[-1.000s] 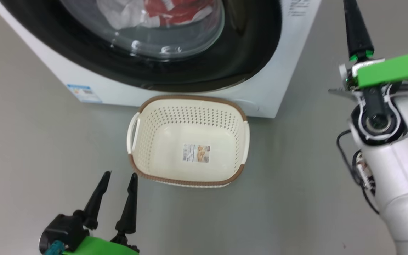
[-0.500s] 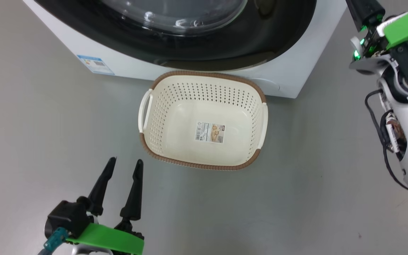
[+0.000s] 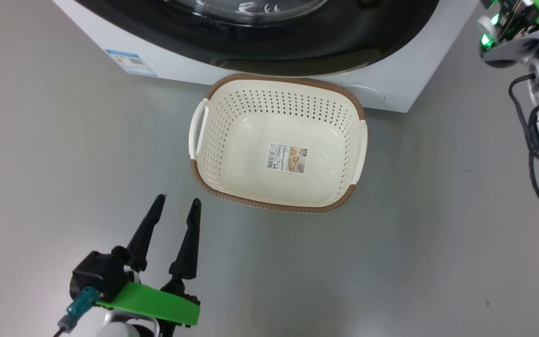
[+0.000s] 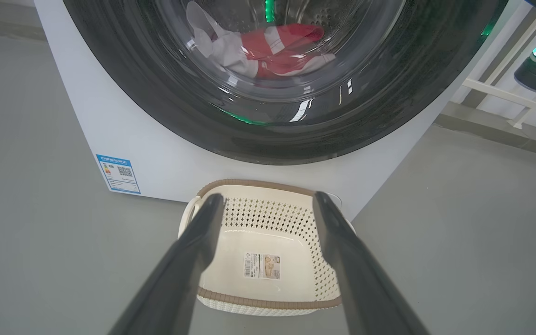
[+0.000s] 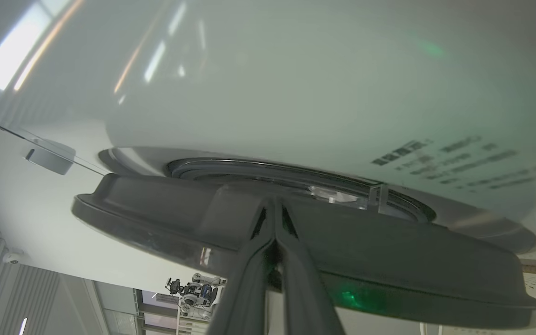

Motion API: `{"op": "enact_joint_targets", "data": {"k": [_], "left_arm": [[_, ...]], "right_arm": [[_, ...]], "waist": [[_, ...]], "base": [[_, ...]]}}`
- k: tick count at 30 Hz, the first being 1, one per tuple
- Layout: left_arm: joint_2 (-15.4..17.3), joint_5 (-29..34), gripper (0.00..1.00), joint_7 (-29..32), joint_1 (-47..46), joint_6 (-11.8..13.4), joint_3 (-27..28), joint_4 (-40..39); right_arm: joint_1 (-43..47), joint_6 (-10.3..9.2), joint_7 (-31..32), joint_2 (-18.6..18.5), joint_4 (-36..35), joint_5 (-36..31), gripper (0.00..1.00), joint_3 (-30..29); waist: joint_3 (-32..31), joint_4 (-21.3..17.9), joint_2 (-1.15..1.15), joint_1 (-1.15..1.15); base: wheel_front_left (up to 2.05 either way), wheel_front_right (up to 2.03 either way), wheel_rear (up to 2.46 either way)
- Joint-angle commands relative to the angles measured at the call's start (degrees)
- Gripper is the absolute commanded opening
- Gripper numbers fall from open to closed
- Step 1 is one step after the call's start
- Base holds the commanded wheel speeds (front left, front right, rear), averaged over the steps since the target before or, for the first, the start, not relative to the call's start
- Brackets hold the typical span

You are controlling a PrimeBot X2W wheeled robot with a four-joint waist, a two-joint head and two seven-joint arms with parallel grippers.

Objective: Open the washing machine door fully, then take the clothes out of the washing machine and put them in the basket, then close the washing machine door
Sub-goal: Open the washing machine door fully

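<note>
Our right gripper (image 5: 275,208), fingers pinched together, sits at the stiff, slippery rim of the washing machine door (image 4: 291,135); we'd hook its edge. Soft clothes (image 4: 286,44) lie behind the glass. The left gripper (image 3: 178,199) gapes beside the basket (image 3: 269,206).

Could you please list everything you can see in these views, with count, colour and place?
washing machine: one, white, on the floor behind the basket
washing machine door: one, glossy black rim with clear glass, on the machine's front
clothes: one heap, red and white, in the drum behind the glass
label sticker: one, blue, low on the machine's front, towards the robot's left
basket: one, cream with brown rim, on the floor before the machine
paper label: one, white, on the basket's bottom
floor: grey
left hand: one, dark fingers, open, near the basket's front left corner
right hand: one, dark fingers, shut, tips at the door's rim
</note>
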Motion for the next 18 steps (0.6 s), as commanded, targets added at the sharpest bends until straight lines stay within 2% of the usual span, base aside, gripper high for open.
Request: {"op": "enact_joint_targets", "data": {"k": [1,10,18], "left_arm": [[0.7,-0.5,1.0,-0.5,-0.8,-0.3,1.6,-1.0],[0.7,-1.0,1.0,-0.5,-1.3,-0.3,0.9,-0.6],[0.7,-0.8,1.0,-0.5,-0.6,-0.3,0.8,-0.2]], "right_arm": [[-1.2,0.45,0.7,0.9,-1.2,-0.4,0.0,0.9],[-2.6,0.45,3.3,1.4,0.4,-1.1,0.0,1.1],[1.0,0.45,7.4,2.0,-0.6,-1.5,0.0,2.2]], "waist": [[0.2,0.3,0.0,0.0],[0.2,0.8,0.0,0.0],[-2.1,0.5,0.0,0.0]], "base": [[0.0,0.0,0.0],[0.0,0.0,0.0],[0.0,0.0,0.0]]}}
